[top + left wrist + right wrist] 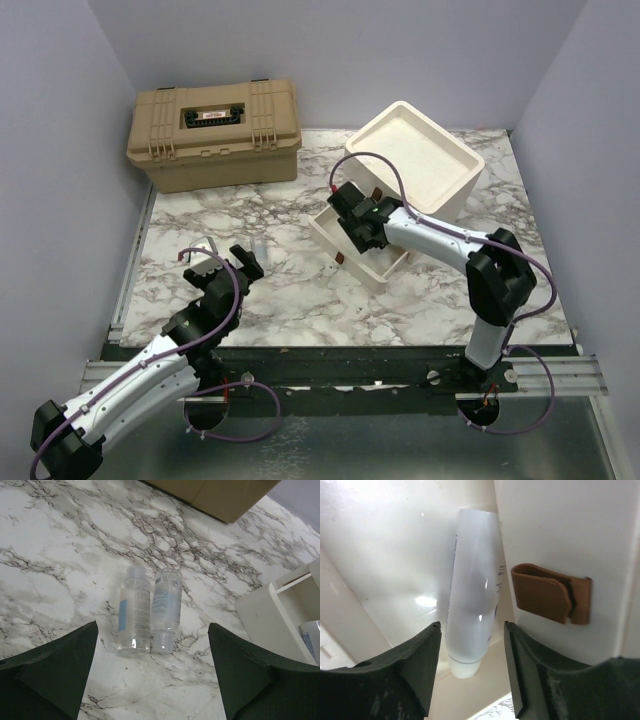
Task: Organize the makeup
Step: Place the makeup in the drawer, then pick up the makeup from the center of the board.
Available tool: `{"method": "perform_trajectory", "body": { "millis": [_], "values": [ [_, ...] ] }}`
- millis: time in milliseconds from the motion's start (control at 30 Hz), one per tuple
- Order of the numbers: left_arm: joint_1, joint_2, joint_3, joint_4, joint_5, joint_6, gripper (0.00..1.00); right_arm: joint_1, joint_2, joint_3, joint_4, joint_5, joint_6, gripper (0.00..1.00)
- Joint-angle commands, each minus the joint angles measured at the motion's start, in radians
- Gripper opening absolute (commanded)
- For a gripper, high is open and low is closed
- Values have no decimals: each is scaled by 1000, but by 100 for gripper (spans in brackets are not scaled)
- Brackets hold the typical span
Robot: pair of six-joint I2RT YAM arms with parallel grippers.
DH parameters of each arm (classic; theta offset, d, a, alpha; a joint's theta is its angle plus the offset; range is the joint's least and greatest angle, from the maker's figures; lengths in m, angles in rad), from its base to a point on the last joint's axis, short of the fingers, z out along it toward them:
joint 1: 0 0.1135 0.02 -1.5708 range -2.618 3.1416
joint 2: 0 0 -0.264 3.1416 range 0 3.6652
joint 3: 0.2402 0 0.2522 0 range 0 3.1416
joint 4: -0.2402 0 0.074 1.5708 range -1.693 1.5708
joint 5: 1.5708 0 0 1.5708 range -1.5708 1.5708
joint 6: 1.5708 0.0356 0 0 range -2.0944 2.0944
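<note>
Grey-veined white marble tabletop, lilac walls: left gripper gapes over two clear plastic bottles, right gripper stands parted over a white tube in a cream drawer.

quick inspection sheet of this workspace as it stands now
surface: marble table, flat
job's things: two clear bottles lie side by side on the table; a white tube lies in the open drawer
clutter: tan toolbox, lid down, far left; cream drawer unit, far right
end effectors: left end effector open above the bottles; right end effector open over the tube, not touching it as far as seen
cables: purple cables run along both arms
surroundings: plain walls on three sides; metal rail at the near edge
</note>
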Motion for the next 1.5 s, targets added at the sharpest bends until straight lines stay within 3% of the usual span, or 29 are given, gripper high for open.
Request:
{"method": "perform_trajectory", "body": {
  "millis": [0, 267, 500, 667, 967, 1133, 1300, 1467],
  "values": [
    [3, 2, 20, 2, -15, 4, 93, -2, -73, 49, 0, -46, 26, 55],
    [4, 44, 70, -13, -37, -63, 92, -3, -128, 139, 2, -150, 78, 60],
    [13, 151, 134, -58, 42, -134, 93, -1, -212, 93, 204, -388, 224, 63],
    [60, 171, 137, -46, 136, -140, 96, 10, -236, 24, 337, -426, 348, 63],
    [395, 161, 134, 16, 544, -75, 99, 64, -122, 106, 317, -465, 440, 63],
    [555, 205, 159, -3, 689, -74, 99, 103, -60, 128, 372, -494, 499, 62],
    [684, 261, 157, 5, 846, -108, 99, 155, 78, 232, 376, -496, 540, 62],
    [720, 264, 166, -18, 877, -100, 99, 175, 229, 371, 296, -555, 581, 62]
  ]
}}
